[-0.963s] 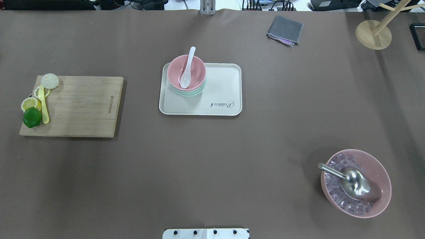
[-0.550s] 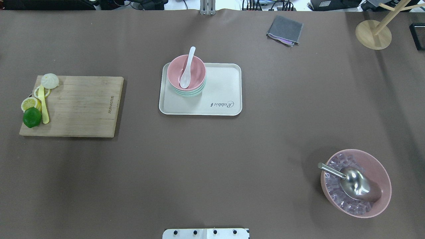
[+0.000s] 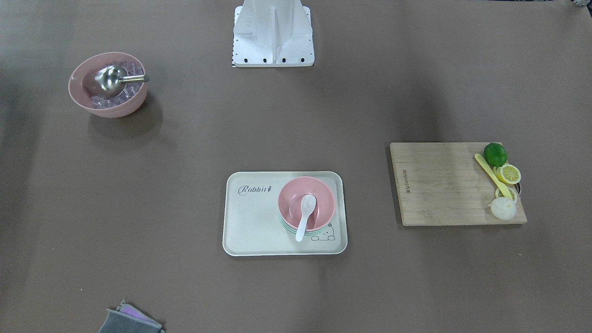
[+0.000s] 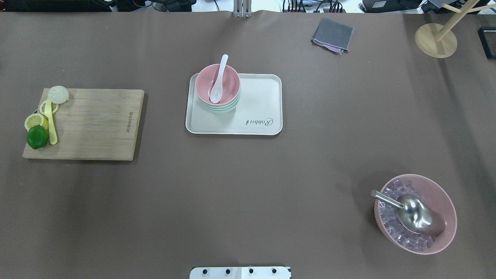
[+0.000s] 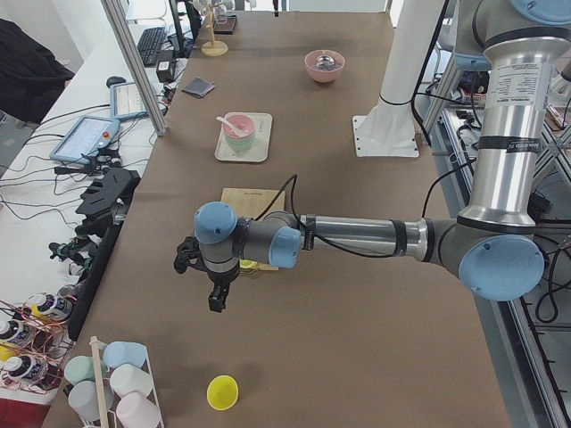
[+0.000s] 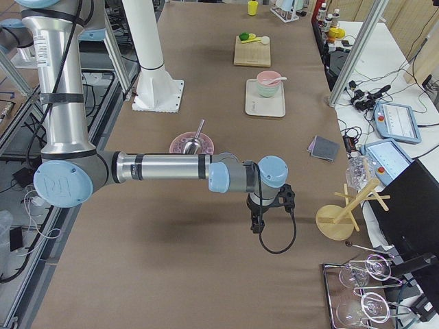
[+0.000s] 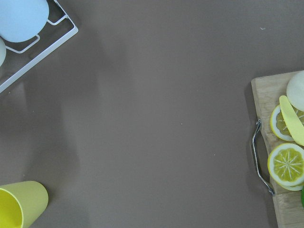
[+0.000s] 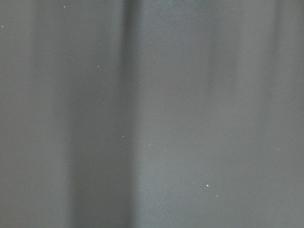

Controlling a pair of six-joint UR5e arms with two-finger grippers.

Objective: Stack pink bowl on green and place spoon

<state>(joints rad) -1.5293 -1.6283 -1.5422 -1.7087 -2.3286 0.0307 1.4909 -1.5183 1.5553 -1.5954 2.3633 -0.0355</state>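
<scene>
A: What is the left arm (image 5: 352, 236) showing?
B: Silver tubes are running between pale blue joint caps, and a black cable (image 5: 292, 178) is looping toward the black left gripper (image 5: 217, 303).
A: And the right arm (image 6: 158, 166)?
B: It is wearing the same colours, with a black right gripper (image 6: 256, 226); the white base plate (image 3: 273, 48) is showing dark screw holes

left pincer (image 5: 215, 305) points down | right pincer (image 6: 256, 227) points down | arms outstretched

Soft, even light, faint broad shadows — right wrist view blurred and streaky
</scene>
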